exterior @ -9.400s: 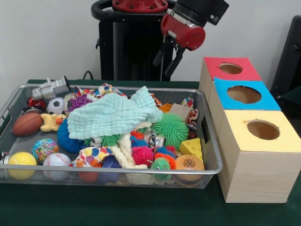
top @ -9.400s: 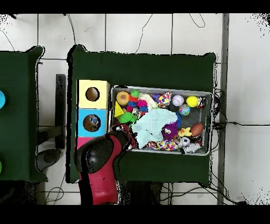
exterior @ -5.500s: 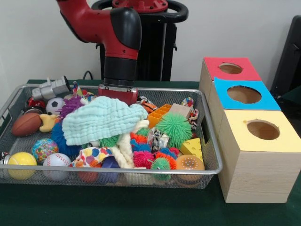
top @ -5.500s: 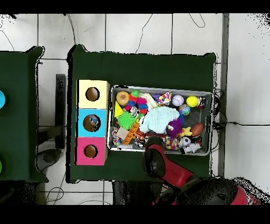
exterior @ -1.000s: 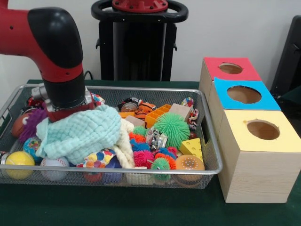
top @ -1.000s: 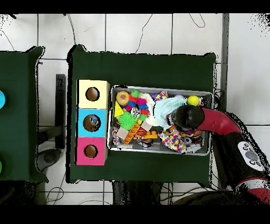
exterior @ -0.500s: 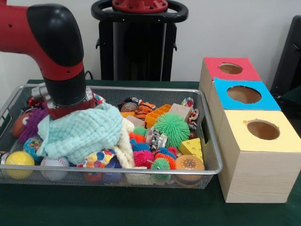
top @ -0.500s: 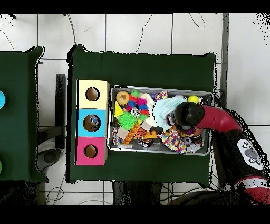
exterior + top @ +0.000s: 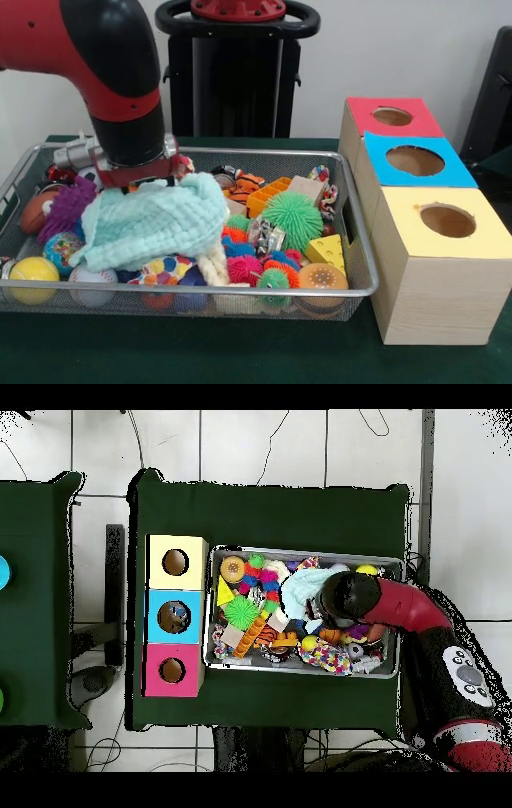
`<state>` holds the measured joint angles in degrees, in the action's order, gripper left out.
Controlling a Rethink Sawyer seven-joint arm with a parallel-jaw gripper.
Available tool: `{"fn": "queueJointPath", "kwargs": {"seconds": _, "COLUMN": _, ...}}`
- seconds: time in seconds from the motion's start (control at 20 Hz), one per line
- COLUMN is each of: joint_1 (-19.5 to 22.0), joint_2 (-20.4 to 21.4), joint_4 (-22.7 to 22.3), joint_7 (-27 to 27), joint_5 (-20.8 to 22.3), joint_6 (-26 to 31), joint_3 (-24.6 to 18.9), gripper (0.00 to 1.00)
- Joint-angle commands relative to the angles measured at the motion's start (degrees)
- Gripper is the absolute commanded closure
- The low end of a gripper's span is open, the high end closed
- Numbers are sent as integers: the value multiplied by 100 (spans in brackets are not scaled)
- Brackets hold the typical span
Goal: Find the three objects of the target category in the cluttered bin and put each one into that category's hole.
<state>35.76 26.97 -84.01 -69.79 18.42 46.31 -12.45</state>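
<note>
The bin point(image 9: 264, 152) is a silver wire-mesh basket on the green table, full of toys; it also shows in the overhead view point(image 9: 300, 552). My gripper point(image 9: 138, 186) hangs under the red and black wrist over the bin's left half, its tips hidden in a mint-green cloth point(image 9: 152, 224). The cloth lies bunched on the toys. From above the wrist point(image 9: 345, 596) covers the cloth's point(image 9: 300, 587) right side. Three boxes with round holes stand beside the bin: red point(image 9: 392, 116), blue point(image 9: 414, 160), yellow point(image 9: 448, 220).
In the bin lie a green spiky ball point(image 9: 290, 218), a cheese wedge point(image 9: 326, 250), an orange ball point(image 9: 322, 280), a yellow ball point(image 9: 30, 276), a baseball point(image 9: 94, 282), a purple fuzzy toy point(image 9: 68, 206) and small spiky balls. The robot's pedestal point(image 9: 236, 72) stands behind.
The arm has moved right and slightly up in the front view, taking the mint-green cloth along. Earlier it dragged the cloth from the bin's middle to its left.
</note>
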Motion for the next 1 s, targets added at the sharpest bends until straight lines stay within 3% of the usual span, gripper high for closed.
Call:
{"fn": "queueJointPath", "kwargs": {"seconds": 0.05, "joint_1": -632, "joint_2": 266, "joint_4": -1473, "joint_7": -2798, "joint_5": -542, "joint_6": -1822, "joint_3": 227, "gripper": 0}}
{"fn": "queueJointPath", "kwargs": {"seconds": 0.25, "joint_1": -1051, "joint_2": 204, "joint_4": -1993, "joint_7": -3352, "joint_5": -819, "joint_6": -2782, "joint_3": 435, "gripper": 0}}
{"fn": "queueJointPath", "kwargs": {"seconds": 0.45, "joint_1": -1510, "joint_2": 143, "joint_4": -2313, "joint_7": -3752, "joint_5": -1108, "joint_6": -3377, "joint_3": 737, "gripper": 0}}
{"fn": "queueJointPath", "kwargs": {"seconds": 0.75, "joint_1": -2679, "joint_2": 129, "joint_4": -2284, "joint_7": -4097, "joint_5": -1082, "joint_6": -3313, "joint_3": 1916, "gripper": 0}}
{"fn": "queueJointPath", "kwargs": {"seconds": 1.0, "joint_1": -2830, "joint_2": 230, "joint_4": -2435, "joint_7": -4208, "joint_5": -1152, "joint_6": -3338, "joint_3": 2071, "gripper": 0}}
